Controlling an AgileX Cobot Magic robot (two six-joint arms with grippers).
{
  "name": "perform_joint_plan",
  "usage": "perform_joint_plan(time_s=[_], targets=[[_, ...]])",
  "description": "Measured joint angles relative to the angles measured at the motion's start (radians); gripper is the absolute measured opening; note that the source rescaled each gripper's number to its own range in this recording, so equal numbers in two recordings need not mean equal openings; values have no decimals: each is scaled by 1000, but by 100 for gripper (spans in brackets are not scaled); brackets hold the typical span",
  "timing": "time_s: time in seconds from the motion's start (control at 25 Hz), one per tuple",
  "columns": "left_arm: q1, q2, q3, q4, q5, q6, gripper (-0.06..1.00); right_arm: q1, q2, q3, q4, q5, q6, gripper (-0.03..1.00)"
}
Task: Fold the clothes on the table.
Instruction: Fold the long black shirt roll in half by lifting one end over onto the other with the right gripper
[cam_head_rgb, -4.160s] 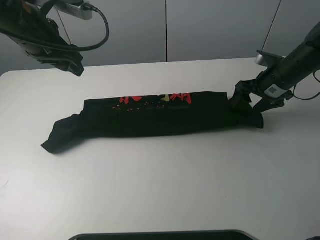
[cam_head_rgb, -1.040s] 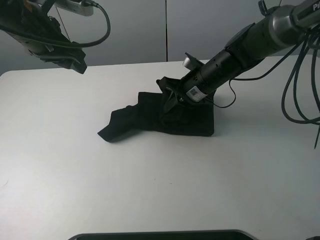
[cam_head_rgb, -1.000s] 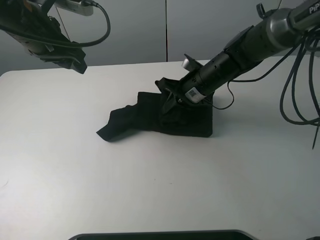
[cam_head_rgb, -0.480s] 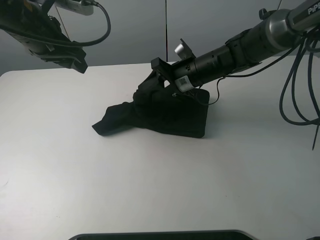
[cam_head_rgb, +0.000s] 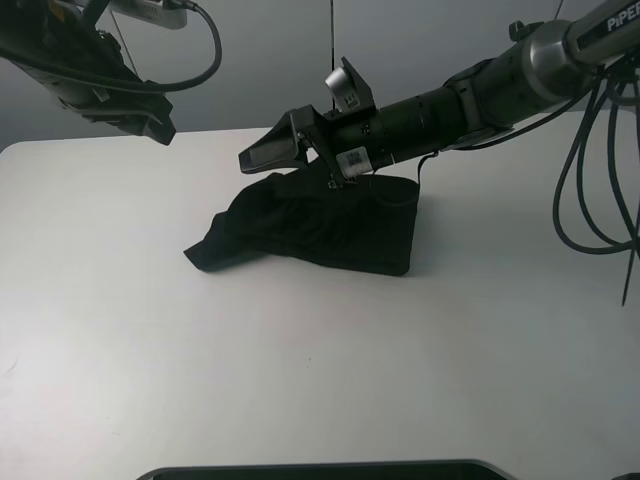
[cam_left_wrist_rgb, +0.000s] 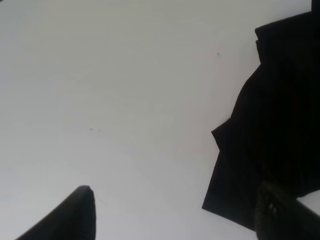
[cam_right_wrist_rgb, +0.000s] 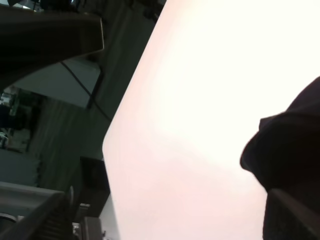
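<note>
**Release after the crosswise fold.** Over the preceding second the right end effector (cam_head_rgb: 262, 155) let go of the black T-shirt (cam_head_rgb: 320, 225) and rose clear of it. Its jaws stood wide apart with nothing between them, as the right wrist view confirmed. About four seconds earlier the garment had lain as a long band across the table (cam_head_rgb: 300, 390), with that end effector pinching its right end. That end was since carried leftward and laid over the rest, so the band was roughly halved in length. This suggested that one crosswise fold was complete, though the result looked untidy and probably needed smoothing or a further fold.

The left end effector (cam_head_rgb: 150, 125) hung high over the far left of the table, open and empty, unchanged over the interval.

The T-shirt rested near the middle of the table, toward its far side, as a rumpled, doubled mound. Its right edge was fairly square, and a loose tail trailed toward the near left. No print or neck label was visible.
</note>
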Motion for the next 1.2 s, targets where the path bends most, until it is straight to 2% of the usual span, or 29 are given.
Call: perform_joint_plan(time_s=[0.2,0.56,0.8,1.0,1.2], targets=[[0,0,0,0,0,0,84,-4,-16,0,-55,-107,31,82],[0,0,0,-6,0,0,84,31,-22,0,-28,-164,7,81],[0,0,0,-39,0,0,84,34,-22,0,-6,-273,13,81],[0,-2,0,-67,15,4,84,34,-22,-6,51,-361,24,81],[0,-23,0,-76,18,18,84,39,26,-72,64,-372,120,81]])
